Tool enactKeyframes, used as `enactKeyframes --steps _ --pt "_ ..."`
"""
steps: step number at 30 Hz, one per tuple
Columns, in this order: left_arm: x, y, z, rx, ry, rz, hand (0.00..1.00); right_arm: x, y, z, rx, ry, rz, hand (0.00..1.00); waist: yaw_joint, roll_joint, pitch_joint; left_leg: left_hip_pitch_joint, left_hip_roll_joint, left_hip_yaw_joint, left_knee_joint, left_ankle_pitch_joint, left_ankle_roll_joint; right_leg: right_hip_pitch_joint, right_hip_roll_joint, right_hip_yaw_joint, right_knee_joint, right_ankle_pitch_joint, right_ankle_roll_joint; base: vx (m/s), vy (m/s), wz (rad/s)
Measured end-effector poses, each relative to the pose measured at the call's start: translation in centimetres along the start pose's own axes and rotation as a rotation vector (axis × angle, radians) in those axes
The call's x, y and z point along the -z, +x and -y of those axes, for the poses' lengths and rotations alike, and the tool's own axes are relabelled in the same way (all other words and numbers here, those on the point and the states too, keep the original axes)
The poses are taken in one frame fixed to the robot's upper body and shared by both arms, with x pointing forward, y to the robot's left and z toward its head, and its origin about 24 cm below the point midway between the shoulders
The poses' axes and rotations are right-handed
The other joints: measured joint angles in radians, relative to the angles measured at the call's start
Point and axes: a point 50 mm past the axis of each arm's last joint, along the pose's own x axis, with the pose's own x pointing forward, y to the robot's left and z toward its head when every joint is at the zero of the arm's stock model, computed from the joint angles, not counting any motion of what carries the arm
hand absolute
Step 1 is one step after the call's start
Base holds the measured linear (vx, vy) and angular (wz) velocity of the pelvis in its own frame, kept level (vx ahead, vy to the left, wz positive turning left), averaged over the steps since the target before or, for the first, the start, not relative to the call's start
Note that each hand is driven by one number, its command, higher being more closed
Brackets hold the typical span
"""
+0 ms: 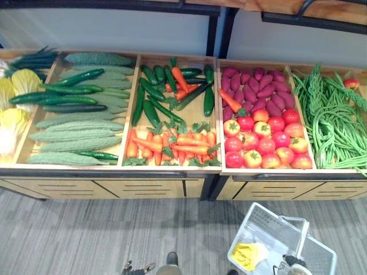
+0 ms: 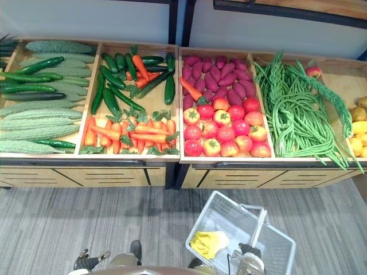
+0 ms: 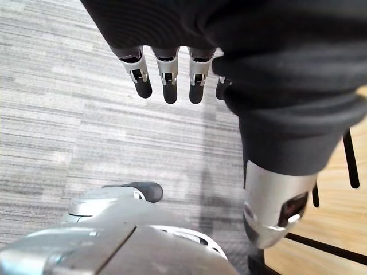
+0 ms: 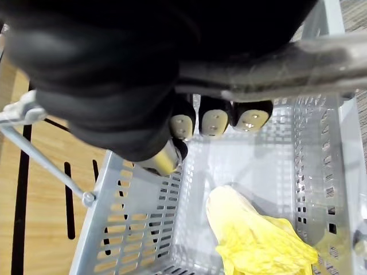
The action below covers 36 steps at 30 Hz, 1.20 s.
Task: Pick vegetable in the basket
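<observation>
A translucent white plastic basket [image 1: 269, 226] hangs low over the floor in front of the stall. My right hand [image 4: 215, 117] is shut on its handle [image 4: 298, 63]. A yellow leafy cabbage [image 2: 207, 243] lies in the bottom of the basket [image 4: 321, 172], and the same cabbage [image 4: 258, 240] is seen below my curled fingers. My left hand [image 3: 166, 74] hangs beside me above the grey floor, fingers straight and holding nothing; the left hand [image 2: 86, 260] sits at the lower edge of the right eye view.
The wooden stall holds bins of cabbages [image 1: 14, 103], cucumbers [image 1: 63, 91], bitter gourds [image 1: 74, 134], carrots [image 1: 172, 143], purple sweet potatoes [image 1: 258, 86], tomatoes [image 1: 264, 140] and green beans [image 1: 332, 120]. Grey carpet [image 1: 86, 229] lies between me and the stall.
</observation>
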Motion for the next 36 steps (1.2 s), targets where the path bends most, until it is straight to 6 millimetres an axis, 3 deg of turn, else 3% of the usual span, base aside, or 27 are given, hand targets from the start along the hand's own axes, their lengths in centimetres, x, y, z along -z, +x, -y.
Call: enactKeyframes --steps 2,4,7,11,16,17,18,22,25,30,33,36 --pt "0.0 0.0 0.1 0.001 -0.005 -0.001 0.0 -0.2 0.0 -0.5 -0.018 -0.006 0.007 1.0 0.0 0.002 0.001 0.019 -0.011 0.004 -0.032 0.019 0.001 0.008 -0.003 0.015 -0.014 0.005 0.007 -0.1 0.037 -0.05" --pt "0.1 -0.1 0.4 0.009 -0.008 -0.006 0.0 -0.4 -0.1 -0.8 -0.033 -0.031 0.019 1.0 -0.007 0.029 0.002 0.035 -0.022 -0.001 -0.102 0.064 0.008 0.001 -0.002 0.013 -0.034 0.013 0.022 -0.16 0.007 0.02" --pt "0.2 -0.1 0.5 0.011 -0.005 -0.011 0.0 -0.8 0.0 -0.8 -0.035 -0.035 0.034 1.0 -0.01 0.049 0.006 0.03 -0.033 -0.028 -0.135 0.092 0.014 -0.006 -0.001 -0.006 -0.034 0.009 0.027 -0.13 0.024 0.18" --pt "0.3 -0.1 0.5 0.016 0.006 -0.01 0.0 -0.7 -0.1 -1.1 -0.047 -0.063 0.035 1.0 -0.008 0.041 0.008 0.035 -0.048 -0.054 -0.137 0.092 0.015 0.007 -0.021 -0.031 -0.011 -0.006 0.041 -0.05 0.047 0.28" --pt "0.8 -0.1 -0.3 0.002 0.033 -0.017 0.0 -1.0 -0.1 -1.4 -0.06 -0.069 0.043 1.0 -0.007 -0.014 0.028 0.085 -0.1 -0.049 -0.137 0.058 0.051 -0.006 -0.121 -0.019 0.15 -0.056 0.073 0.06 0.102 0.04" --pt "0.9 -0.1 -0.7 -0.005 0.042 -0.02 0.0 -1.1 -0.1 -1.4 -0.06 -0.069 0.046 1.0 -0.009 -0.024 0.032 0.098 -0.107 -0.046 -0.137 0.05 0.058 -0.011 -0.139 -0.009 0.196 -0.052 0.066 0.11 0.142 -0.16" --pt "0.8 -0.1 -0.9 -0.009 0.05 -0.016 0.0 -1.2 -0.1 -1.5 -0.061 -0.069 0.049 1.0 -0.008 -0.023 0.034 0.107 -0.103 -0.043 -0.135 0.044 0.058 -0.028 -0.142 0.016 0.234 -0.029 0.032 0.11 0.122 -0.14" --pt "0.4 0.1 -1.4 -0.02 0.057 0.001 0.0 -1.5 -0.1 -1.9 -0.076 -0.083 0.063 1.0 -0.008 -0.008 0.043 0.122 -0.068 -0.046 -0.13 0.05 0.067 -0.05 -0.1 0.105 0.229 0.042 -0.007 0.14 0.082 -0.08" --pt "-0.6 0.5 -2.2 -0.037 0.075 0.03 0.0 -1.2 -0.4 -2.8 -0.108 -0.1 0.056 1.0 -0.008 -0.028 0.046 0.117 -0.059 -0.056 -0.13 0.049 0.064 -0.04 -0.037 0.174 0.101 0.09 0.025 0.08 -0.004 0.12" --pt "-0.5 0.4 -1.7 -0.035 0.037 0.024 0.0 -1.4 -0.4 -3.0 -0.112 -0.099 0.06 1.0 -0.003 -0.014 0.048 0.097 -0.055 -0.056 -0.131 0.049 0.044 -0.007 -0.008 0.185 -0.006 0.085 0.033 0.05 -0.079 -0.03" --pt "-0.7 0.4 -1.4 -0.042 0.026 0.033 0.0 -1.4 -0.3 -2.9 -0.107 -0.097 0.058 1.0 -0.007 -0.013 0.049 0.083 -0.061 -0.058 -0.132 0.056 0.034 -0.004 -0.007 0.182 -0.033 0.046 0.053 0.03 -0.101 0.01" --pt "-2.6 0.2 -1.0 -0.077 0.003 0.121 0.0 -1.3 -0.3 -2.5 -0.089 -0.096 0.06 1.0 -0.009 -0.007 0.047 0.074 -0.058 -0.074 -0.137 0.064 0.022 -0.005 0.003 0.173 -0.032 0.023 0.047 -0.01 -0.058 0.12"
